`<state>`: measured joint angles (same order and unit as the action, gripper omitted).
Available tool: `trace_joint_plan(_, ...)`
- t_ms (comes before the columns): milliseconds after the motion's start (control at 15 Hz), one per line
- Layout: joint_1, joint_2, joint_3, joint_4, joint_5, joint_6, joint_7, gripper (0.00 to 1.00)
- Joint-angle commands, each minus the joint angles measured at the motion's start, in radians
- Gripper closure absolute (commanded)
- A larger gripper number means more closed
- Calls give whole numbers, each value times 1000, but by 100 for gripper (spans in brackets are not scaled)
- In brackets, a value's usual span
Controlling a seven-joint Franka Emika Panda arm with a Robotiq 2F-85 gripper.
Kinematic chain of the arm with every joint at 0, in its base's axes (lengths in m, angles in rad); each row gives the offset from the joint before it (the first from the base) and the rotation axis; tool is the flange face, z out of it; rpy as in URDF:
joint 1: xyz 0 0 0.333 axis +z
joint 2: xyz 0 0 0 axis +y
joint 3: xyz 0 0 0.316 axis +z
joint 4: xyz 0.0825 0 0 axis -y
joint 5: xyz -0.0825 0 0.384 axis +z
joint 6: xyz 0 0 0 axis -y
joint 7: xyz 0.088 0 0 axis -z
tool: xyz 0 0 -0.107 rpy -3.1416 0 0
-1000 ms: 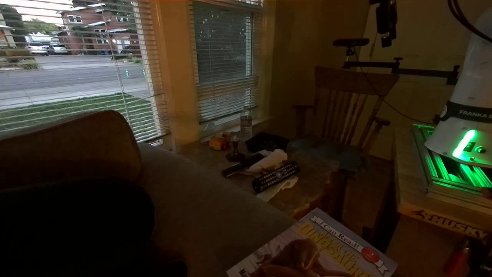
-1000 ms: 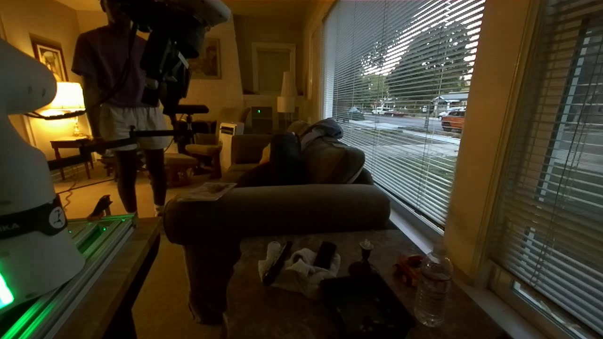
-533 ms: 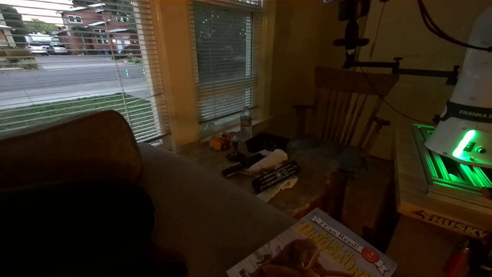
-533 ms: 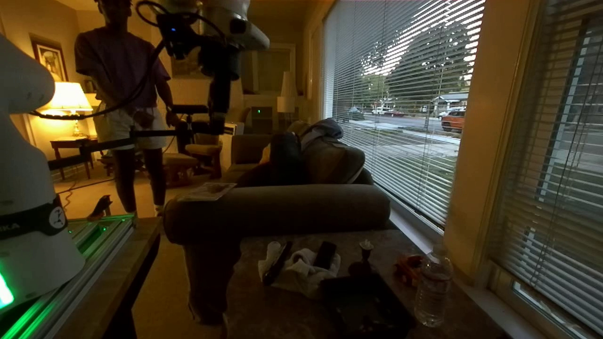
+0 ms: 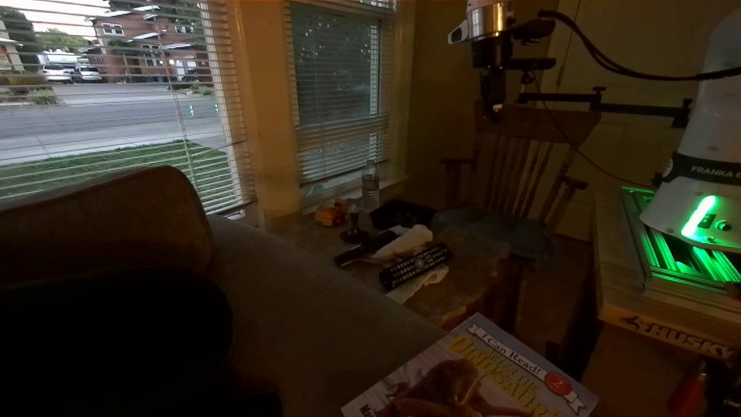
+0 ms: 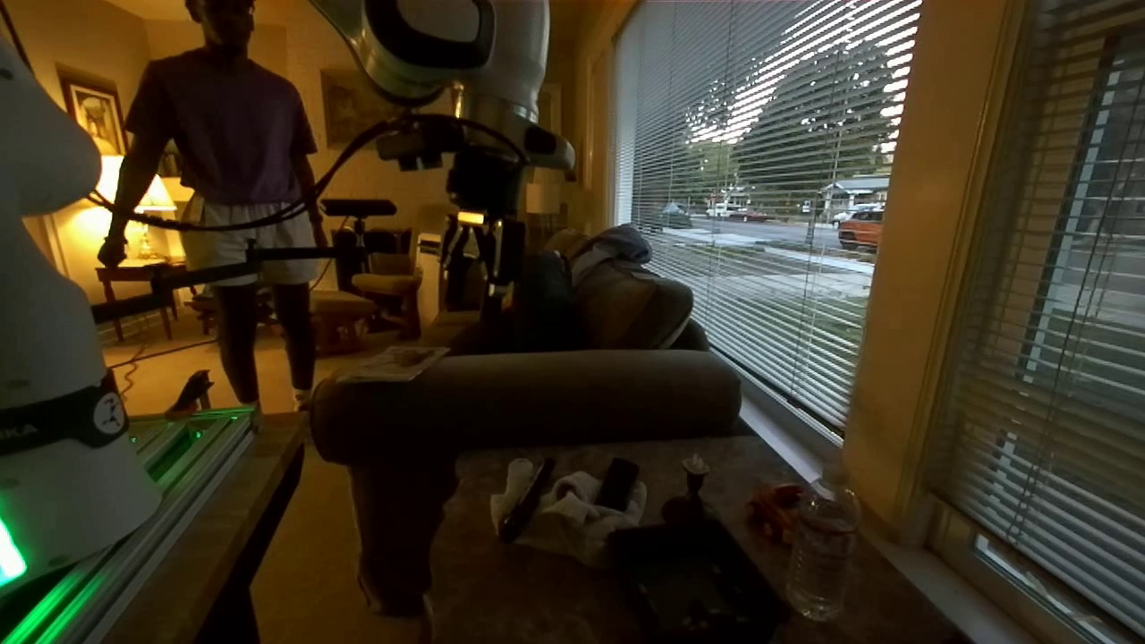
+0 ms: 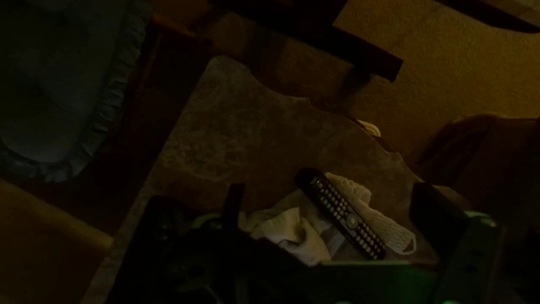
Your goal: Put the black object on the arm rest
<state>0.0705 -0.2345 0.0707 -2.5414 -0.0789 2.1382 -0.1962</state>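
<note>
The black object (image 5: 363, 249), a plain slim black bar, lies beside a white cloth on the side table in an exterior view. It rests on that cloth in an exterior view (image 6: 617, 484); in the wrist view the gripper's body seems to hide it. The arm rest (image 6: 555, 394) is the broad brownish-grey sofa arm beyond the table, also in an exterior view (image 5: 301, 324). My gripper (image 6: 481, 273) hangs in the air well above it all, also in an exterior view (image 5: 494, 110). In the wrist view the fingers (image 7: 329, 192) are wide apart with nothing between them.
A remote with pale buttons (image 7: 341, 215) lies beside the white cloth (image 7: 291, 232). A black tray (image 6: 698, 581), candlestick (image 6: 689, 501), orange toy (image 6: 776, 512) and water bottle (image 6: 823, 555) share the table. A book (image 5: 474, 376) lies on the arm rest's front end.
My gripper has come down from the top of both exterior views, moving towards the sofa and side table. The person behind has shifted their arms. Objects on the table have not moved.
</note>
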Motion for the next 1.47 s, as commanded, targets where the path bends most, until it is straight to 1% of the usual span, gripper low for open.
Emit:
trace_joint_plan(0, 7, -9, -6, 2, -2, -4, 2, 0)
trace_joint_plan(267, 8, -27, -7, 1, -2, -3, 2, 0)
trace_joint_plan(333, 5, -12, -4, 0, -15, 29, 15, 0)
trace_joint_plan(400, 6, 29, -5, 12, -13, 71, 7, 0)
trace_joint_plan(600, 23, 185, -18, 64, 50, 220, -86, 0)
trace_joint_plan(733, 23, 307, -16, 126, 67, 289, -171, 0)
trace_joint_plan(867, 11, 423, -1, 200, 120, 320, -273, 0)
trace_joint_plan(1000, -18, 537, 25, 301, 152, 279, -380, 0)
trace_joint_plan(1200, -55, 692, 61, 458, 118, 233, -467, 0)
trace_joint_plan(1400, -39, 822, 52, 599, 23, 240, -465, 0)
